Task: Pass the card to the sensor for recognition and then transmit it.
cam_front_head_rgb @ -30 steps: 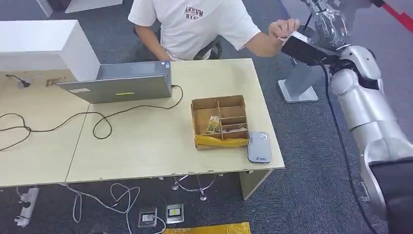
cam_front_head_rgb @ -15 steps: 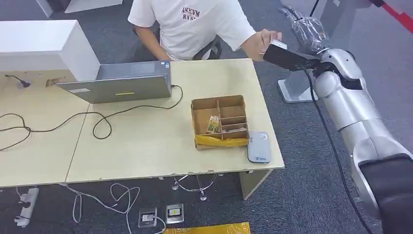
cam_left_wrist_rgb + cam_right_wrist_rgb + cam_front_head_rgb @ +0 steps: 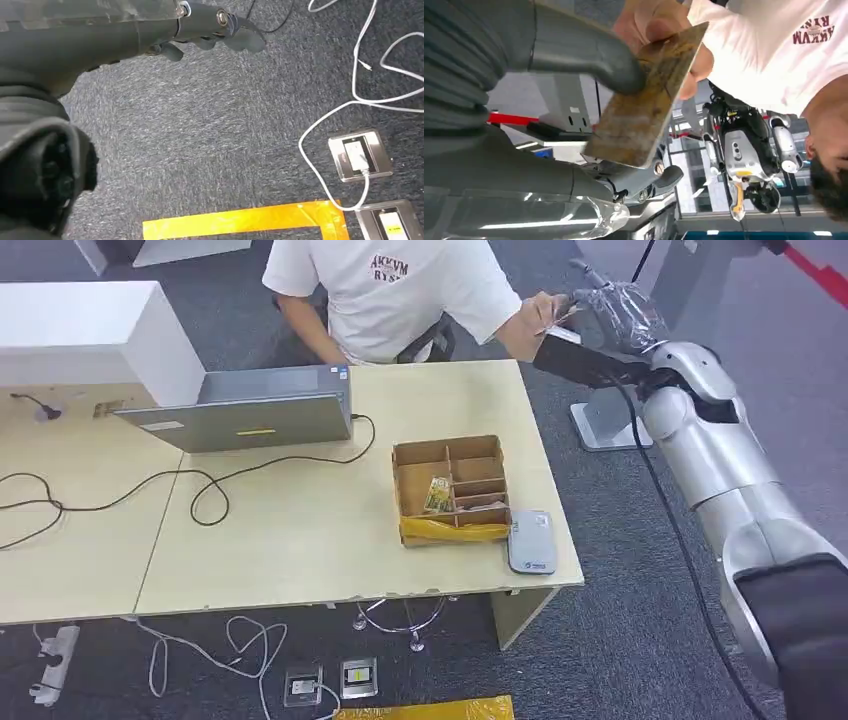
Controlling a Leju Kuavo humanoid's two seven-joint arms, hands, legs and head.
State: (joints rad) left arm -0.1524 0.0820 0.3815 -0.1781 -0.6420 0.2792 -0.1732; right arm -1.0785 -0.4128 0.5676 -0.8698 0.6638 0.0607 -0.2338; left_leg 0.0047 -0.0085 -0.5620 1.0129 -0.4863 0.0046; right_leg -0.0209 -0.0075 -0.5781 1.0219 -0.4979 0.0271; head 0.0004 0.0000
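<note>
My right hand [image 3: 612, 308] is raised beyond the table's far right corner, under a clear plastic cover. In the right wrist view it holds the worn brownish card [image 3: 644, 105], with the thumb [image 3: 589, 57] pressed on the card's face. A person's hand [image 3: 659, 27] grips the card's far end; the same hand [image 3: 540, 315] meets mine in the head view. The grey card sensor [image 3: 531, 541] lies flat near the table's front right corner. My left hand [image 3: 210, 27] hangs over the carpet, holding nothing.
A compartmented cardboard box [image 3: 450, 485] with a yellow bag sits beside the sensor. A laptop [image 3: 245, 410], black cables and a white box [image 3: 90, 335] occupy the table's left. A person in a white shirt [image 3: 400, 290] sits behind the table. Floor sockets [image 3: 357, 157] and yellow tape [image 3: 240, 220] lie below.
My right arm has swung left and lower, and the hand has closed on the card the person holds out. The person's hand has moved with it and still grips the card's end.
</note>
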